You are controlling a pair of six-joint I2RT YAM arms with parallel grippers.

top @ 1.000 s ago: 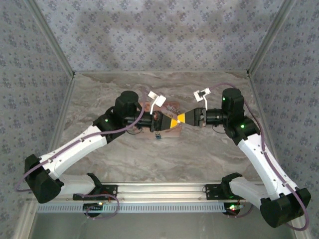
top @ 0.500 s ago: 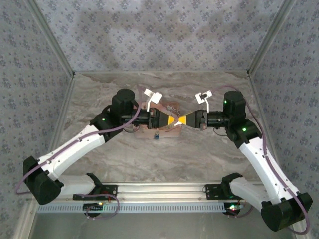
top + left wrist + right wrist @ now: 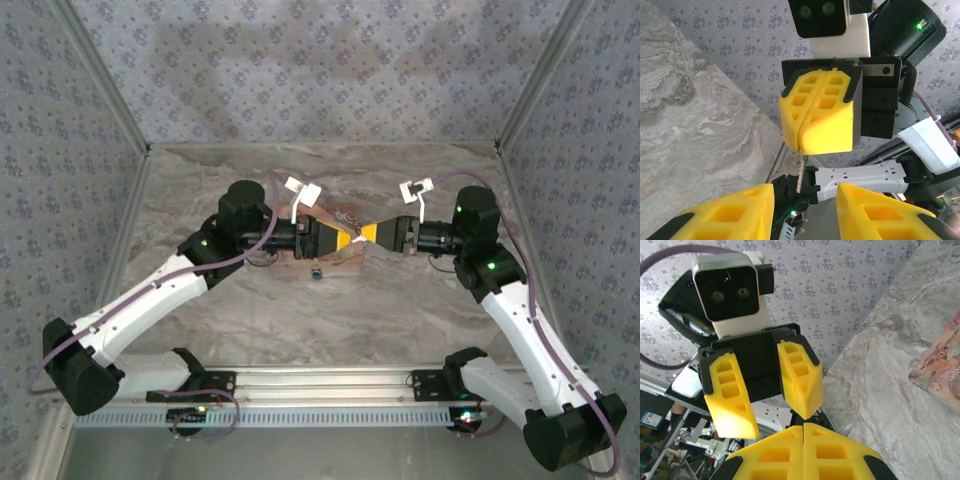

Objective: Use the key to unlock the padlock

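Grippers meet tip to tip above the middle of the marble table (image 3: 250,320). We see the right gripper (image 3: 370,234) with its yellow fingers pressed together. In the left wrist view a small silver key (image 3: 791,169) pokes out below their tips, so we judge that it pinches the key. The left gripper (image 3: 343,241) faces it, fingers spread, nothing between them. Over the last second both wrists have rolled and the left gripper has drawn back a little to line up with the right. The padlock (image 3: 317,272), a tiny bluish speck, lies on the table just beside the near edge of the pink picture box (image 3: 940,367), apart from both grippers. We read this as a key handover or regrasp, with the lock not yet approached.
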